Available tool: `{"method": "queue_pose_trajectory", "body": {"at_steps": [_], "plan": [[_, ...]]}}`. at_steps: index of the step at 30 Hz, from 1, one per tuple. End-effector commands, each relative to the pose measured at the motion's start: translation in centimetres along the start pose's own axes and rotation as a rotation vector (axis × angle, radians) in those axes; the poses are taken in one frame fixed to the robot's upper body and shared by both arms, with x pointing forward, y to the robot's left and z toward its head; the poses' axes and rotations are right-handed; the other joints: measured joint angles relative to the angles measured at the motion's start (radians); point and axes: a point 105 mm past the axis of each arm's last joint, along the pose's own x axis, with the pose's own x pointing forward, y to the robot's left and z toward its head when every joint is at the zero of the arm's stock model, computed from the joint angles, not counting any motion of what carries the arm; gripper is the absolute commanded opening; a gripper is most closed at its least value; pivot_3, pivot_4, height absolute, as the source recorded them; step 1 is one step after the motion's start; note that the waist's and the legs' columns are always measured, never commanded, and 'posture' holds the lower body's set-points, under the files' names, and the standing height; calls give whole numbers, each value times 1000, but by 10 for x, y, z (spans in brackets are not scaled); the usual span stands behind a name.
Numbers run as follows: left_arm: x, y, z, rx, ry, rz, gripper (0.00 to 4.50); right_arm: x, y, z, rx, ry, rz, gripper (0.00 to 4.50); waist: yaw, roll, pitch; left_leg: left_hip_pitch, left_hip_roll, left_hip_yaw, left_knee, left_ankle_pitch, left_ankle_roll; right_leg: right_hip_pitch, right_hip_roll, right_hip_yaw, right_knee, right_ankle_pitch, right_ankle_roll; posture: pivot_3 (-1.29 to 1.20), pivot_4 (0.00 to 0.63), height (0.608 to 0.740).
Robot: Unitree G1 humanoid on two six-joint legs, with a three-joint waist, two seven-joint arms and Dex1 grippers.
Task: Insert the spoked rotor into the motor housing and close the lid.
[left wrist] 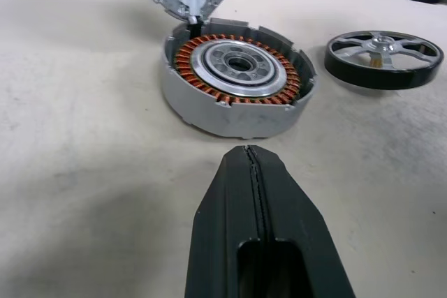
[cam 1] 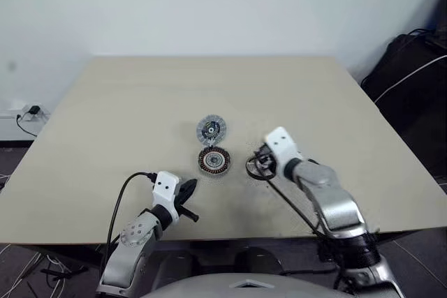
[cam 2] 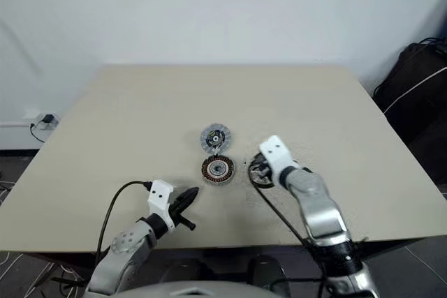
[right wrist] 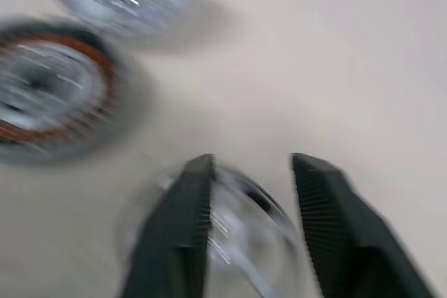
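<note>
The motor housing [cam 1: 214,161], a round body with copper windings around a pale hub, sits open at mid-table. Its lid [cam 1: 211,129] stands tilted up at the housing's far edge, dark and green face showing. To the right of the housing the spoked rotor [left wrist: 384,57] lies flat on the table, silver spokes inside a black rim. My right gripper [right wrist: 248,165] hangs just over the rotor [right wrist: 230,235], open, its fingers apart above the rim. My left gripper [left wrist: 249,153] is shut and empty, resting low in front of the housing [left wrist: 237,75].
The beige table [cam 1: 140,102] has its front edge close under both arms. A black bag with a white cable [cam 1: 412,68] sits off the table's right side. A wall socket with a plug [cam 1: 28,112] is at far left.
</note>
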Motion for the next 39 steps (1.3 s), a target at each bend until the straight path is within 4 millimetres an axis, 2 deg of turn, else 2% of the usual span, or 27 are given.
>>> {"method": "queue_pose_trajectory", "body": {"at_steps": [1, 5, 9, 11, 15, 23, 31, 39], "plan": [[3, -4, 13, 18, -34, -42, 0, -23, -29, -6, 124, -20, -113, 3194, 5, 0, 0, 0, 0, 0, 0, 0, 0, 0, 0, 0, 0, 0, 0, 0, 0, 740], [5, -5, 14, 26, -26, -61, 0, -30, -28, -26, 331, 35, -120, 4470, 5, 2, 0, 0, 0, 0, 0, 0, 1, 0, 0, 0, 0, 0, 0, 0, 0, 740], [6, -4, 15, 32, -23, -69, 0, -31, -21, -50, 612, 113, -126, 4470, 5, 3, 0, 0, 0, 0, 0, 0, 1, 0, 0, 0, 0, 0, 0, 0, 0, 740], [6, -3, 15, 35, -19, -70, 0, -28, -14, -51, 824, 95, -88, 4470, 6, 6, -1, 0, 0, 0, 0, 0, 1, 0, 0, 1, 0, 0, 0, 0, 0, 740], [5, -2, 15, 37, -15, -69, 0, -26, -6, -47, 1005, 72, -24, 4470, 5, 9, -1, 0, 0, 0, 0, -1, 1, 0, 0, 1, 0, 0, 0, 0, 0, 740], [4, -1, 15, 35, -13, -61, 0, -23, 4, -32, 1140, 18, 81, 4470, 4, 14, 0, 0, 0, 0, 0, -1, 2, 0, 1, 1, 0, 0, 0, 0, 0, 740], [4, -1, 16, 33, -21, -57, 0, -13, 21, -28, 1278, -7, 186, 4470, 3, 15, 0, 0, 0, 0, 0, -1, 2, 0, 1, 1, -1, 0, 0, 0, 0, 740], [4, 1, 17, 41, -21, -53, 0, -2, 32, -26, 1327, -7, 233, 4470, 0, 17, 1, 0, 0, 0, 0, -1, 2, 0, 1, 1, -1, 0, 0, 0, 0, 740]]}}
